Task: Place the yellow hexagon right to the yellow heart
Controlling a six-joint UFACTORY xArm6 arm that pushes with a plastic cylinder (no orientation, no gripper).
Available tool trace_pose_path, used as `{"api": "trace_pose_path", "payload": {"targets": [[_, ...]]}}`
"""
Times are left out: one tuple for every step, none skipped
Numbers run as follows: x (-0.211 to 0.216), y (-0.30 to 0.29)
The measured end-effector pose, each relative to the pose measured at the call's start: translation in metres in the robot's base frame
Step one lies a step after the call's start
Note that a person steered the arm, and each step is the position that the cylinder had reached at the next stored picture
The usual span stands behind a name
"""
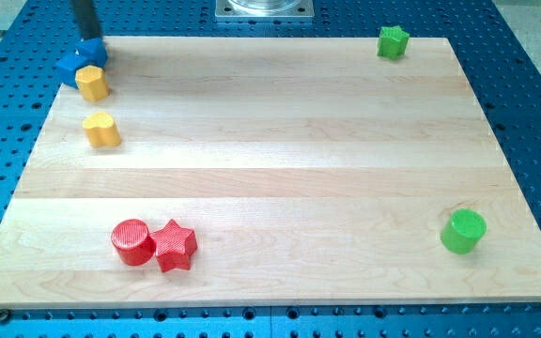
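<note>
The yellow hexagon (pixel 92 83) sits near the board's top left corner, touching a blue block (pixel 80 61) just above it. The yellow heart (pixel 102 130) lies a short way below the hexagon, near the left edge. My tip (pixel 88 40) comes down at the view's top left, right at the top of the blue block, above the yellow hexagon. Whether the tip touches the blue block cannot be told.
A red cylinder (pixel 132 241) and a red star (pixel 175 246) touch each other at the bottom left. A green star (pixel 394 41) sits at the top right edge. A green cylinder (pixel 463 231) stands at the bottom right. The wooden board (pixel 280 160) lies on a blue perforated table.
</note>
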State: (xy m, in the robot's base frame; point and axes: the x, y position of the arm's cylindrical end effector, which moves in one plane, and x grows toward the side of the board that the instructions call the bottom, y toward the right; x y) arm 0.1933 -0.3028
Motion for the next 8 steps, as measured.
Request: {"api": "trace_pose_path", "payload": {"targets": [[0.005, -0.002], [0.005, -0.002], [0.034, -0.002], [0.102, -0.002], [0.117, -0.002], [0.124, -0.002], [0.118, 0.015], [0.114, 0.041]]}}
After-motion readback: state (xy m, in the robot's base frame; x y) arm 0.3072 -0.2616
